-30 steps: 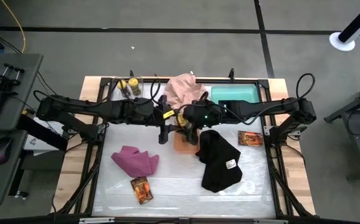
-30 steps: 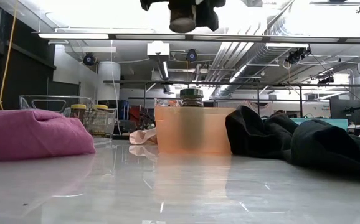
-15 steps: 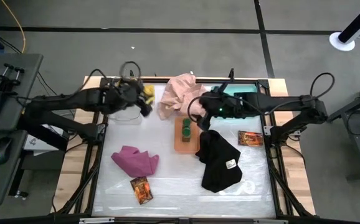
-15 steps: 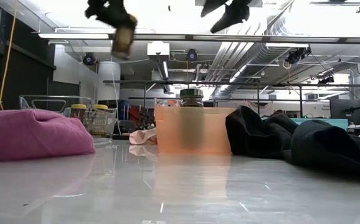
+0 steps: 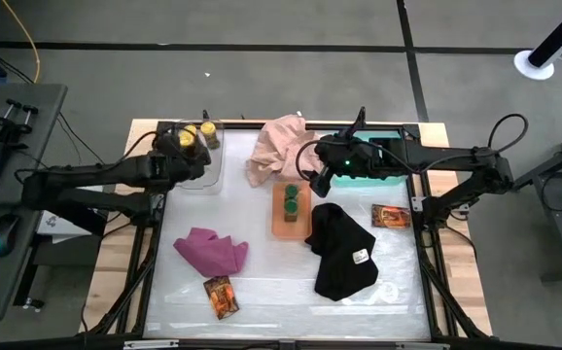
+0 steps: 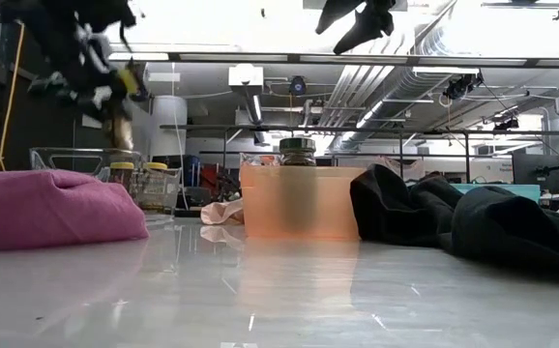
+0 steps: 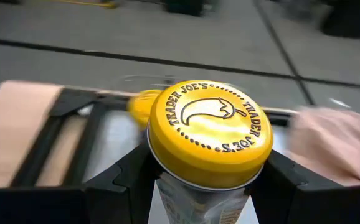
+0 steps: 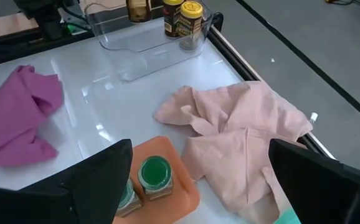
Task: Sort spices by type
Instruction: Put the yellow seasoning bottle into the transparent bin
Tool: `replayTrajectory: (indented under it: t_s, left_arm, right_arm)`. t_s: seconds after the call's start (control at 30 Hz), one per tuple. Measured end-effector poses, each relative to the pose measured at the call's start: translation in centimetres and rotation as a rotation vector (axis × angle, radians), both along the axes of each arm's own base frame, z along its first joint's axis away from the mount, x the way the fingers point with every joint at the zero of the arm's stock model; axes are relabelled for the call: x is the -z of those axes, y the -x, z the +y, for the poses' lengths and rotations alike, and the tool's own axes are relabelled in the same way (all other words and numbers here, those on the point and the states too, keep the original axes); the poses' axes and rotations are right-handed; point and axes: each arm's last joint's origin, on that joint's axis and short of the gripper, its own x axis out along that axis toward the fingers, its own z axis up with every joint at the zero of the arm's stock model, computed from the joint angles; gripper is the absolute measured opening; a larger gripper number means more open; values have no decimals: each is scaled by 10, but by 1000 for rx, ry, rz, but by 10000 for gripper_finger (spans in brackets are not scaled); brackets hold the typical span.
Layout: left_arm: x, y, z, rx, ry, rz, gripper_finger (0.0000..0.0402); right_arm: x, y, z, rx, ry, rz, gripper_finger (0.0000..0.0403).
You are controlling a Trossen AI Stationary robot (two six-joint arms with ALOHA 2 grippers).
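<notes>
My left gripper point(image 5: 184, 157) is shut on a yellow-lidded spice jar point(image 7: 210, 134) at the table's far left, just above the clear container point(image 5: 201, 151). Two more yellow-lidded jars point(image 8: 182, 17) stand in that container. Two green-lidded jars point(image 8: 154, 176) stand on the orange tray point(image 5: 289, 222). My right gripper point(image 5: 320, 173) hangs open above the tray and the light pink cloth point(image 5: 279, 141), holding nothing. One red-brown packet point(image 5: 221, 297) lies near the front edge, another point(image 5: 391, 216) at the right. My left gripper pinches the jar's body just under the yellow lid point(image 7: 167, 186), one finger point(image 7: 127, 183) on each side. The jar is lifted clear of the table, and its lid faces back toward the wrist.
A magenta cloth point(image 5: 210, 251) lies at the front left and a black cloth point(image 5: 342, 248) right of the middle. A teal tray point(image 5: 368, 146) sits at the far right under my right arm.
My left gripper has carried the yellow-lidded jar from above the orange tray toward the table's far left and down to the clear container, rolling its wrist on the way. My right gripper has drawn back from the middle toward the right and a little up.
</notes>
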Motion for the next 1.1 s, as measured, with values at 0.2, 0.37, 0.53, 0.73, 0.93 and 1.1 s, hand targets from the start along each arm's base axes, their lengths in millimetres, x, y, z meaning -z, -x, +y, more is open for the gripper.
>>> replayTrajectory:
  t_s: [0.2,0.37,0.53,0.73,0.93,1.1]
  left_arm:
    - [41,0,19,-138,-1,-20,182]
    - [57,-12,35,-76,-1,35,182]
    - [68,-24,51,-40,-12,149,182]
    - [87,-27,61,-65,32,242,182]
    - [95,-32,65,-85,21,234,209]
    - [95,-34,66,-80,19,213,284]
  right_arm:
    - [0,0,0,12,-14,-13,373]
    - [0,-1,0,23,-25,-22,373]
    - [-1,-1,0,40,-38,-32,373]
    - [-1,-1,0,43,-42,-34,373]
    - [-1,-1,0,65,-49,-44,373]
    - [-1,-1,0,65,-48,-44,373]
